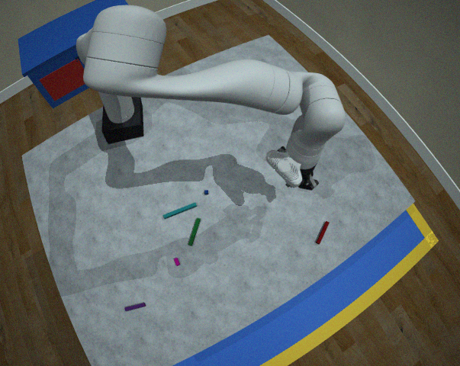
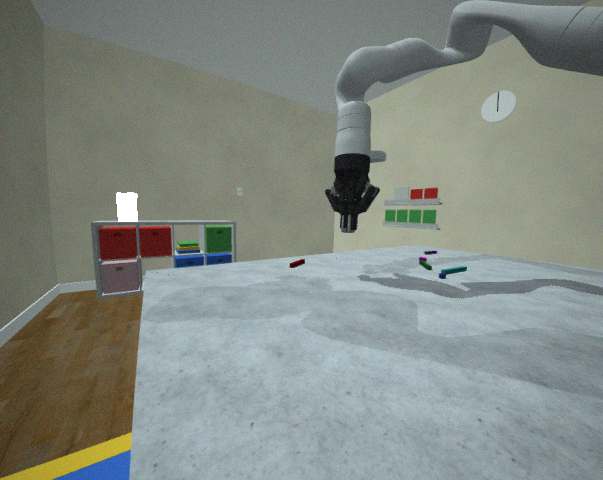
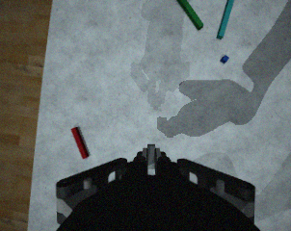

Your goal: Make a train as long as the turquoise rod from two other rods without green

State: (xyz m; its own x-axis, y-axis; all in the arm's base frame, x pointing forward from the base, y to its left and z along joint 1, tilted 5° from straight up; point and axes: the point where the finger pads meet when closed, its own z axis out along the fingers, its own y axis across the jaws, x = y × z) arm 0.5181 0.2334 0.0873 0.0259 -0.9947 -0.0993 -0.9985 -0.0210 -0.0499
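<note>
My gripper (image 1: 309,182) (image 2: 349,224) (image 3: 150,155) hangs high above the grey mat (image 1: 242,299), shut on a short grey rod (image 3: 150,156) that stands upright between the fingertips. The red rod (image 1: 321,232) (image 2: 296,262) (image 3: 80,141) lies flat on the mat, a little ahead of the gripper toward the mat's edge. The turquoise rod (image 1: 179,210) (image 2: 454,269) (image 3: 225,19) lies mid-mat. The green rod (image 1: 194,231) (image 2: 425,265) (image 3: 191,13) is just beside it, and the blue cube (image 1: 205,192) (image 2: 442,275) (image 3: 224,59) lies close by. The magenta rod (image 1: 176,261) (image 2: 422,258) and the purple rod (image 1: 134,306) (image 2: 430,252) lie further off.
The arm's black base (image 1: 122,125) stands at the mat's far edge. A blue box with a red panel (image 1: 52,51) is behind it. A blue and yellow band (image 1: 340,284) runs along the mat's near edge. Wooden floor (image 3: 15,96) borders the mat near the red rod.
</note>
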